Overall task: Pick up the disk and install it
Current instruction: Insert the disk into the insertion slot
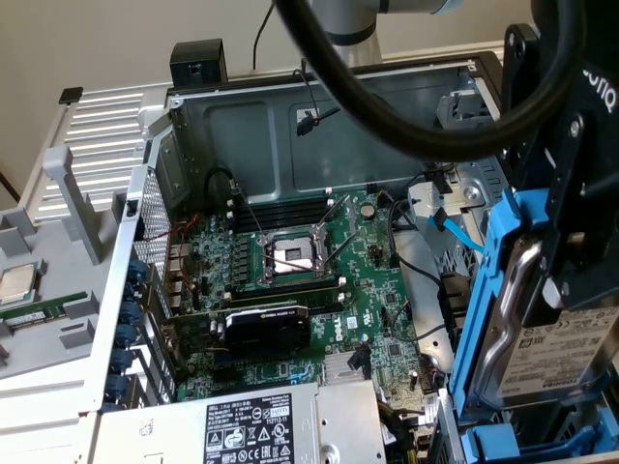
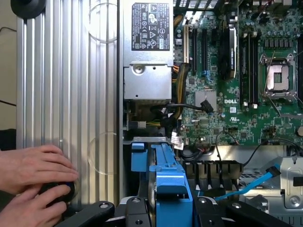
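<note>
Wrist view first: we see the claw [image 2: 171,213] clenched on the disk [image 2: 169,182], its blue carrier pinched edge-on between the black fingers. In the exterior view the disk [image 1: 546,348] hangs upright at lower right, over the open computer case's drive bay, right of the motherboard [image 1: 290,280]; the power supply [image 1: 261,425] sits bottom centre.

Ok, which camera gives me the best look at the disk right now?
The exterior view: the disk stands upright at that view's right, label and metal face towards the camera, blue frame around it. The wrist view sees it edge-on, mostly blue frame.
</note>
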Robot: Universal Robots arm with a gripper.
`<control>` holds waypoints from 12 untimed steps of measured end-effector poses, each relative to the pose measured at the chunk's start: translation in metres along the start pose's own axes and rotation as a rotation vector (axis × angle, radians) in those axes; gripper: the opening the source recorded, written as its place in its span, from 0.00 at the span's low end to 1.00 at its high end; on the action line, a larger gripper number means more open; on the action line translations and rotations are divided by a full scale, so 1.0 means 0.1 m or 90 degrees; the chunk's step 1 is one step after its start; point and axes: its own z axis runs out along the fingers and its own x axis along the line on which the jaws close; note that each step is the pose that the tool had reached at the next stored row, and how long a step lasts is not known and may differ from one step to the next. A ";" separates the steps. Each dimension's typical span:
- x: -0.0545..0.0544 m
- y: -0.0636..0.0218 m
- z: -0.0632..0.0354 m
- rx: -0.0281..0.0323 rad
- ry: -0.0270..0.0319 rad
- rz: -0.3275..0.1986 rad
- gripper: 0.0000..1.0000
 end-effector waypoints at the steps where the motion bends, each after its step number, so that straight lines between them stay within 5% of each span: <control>1: 0.00 0.000 0.003 0.0000 0.0000 0.000 0.37; 12: 0.00 -0.001 0.037 0.0000 -0.0002 0.000 0.37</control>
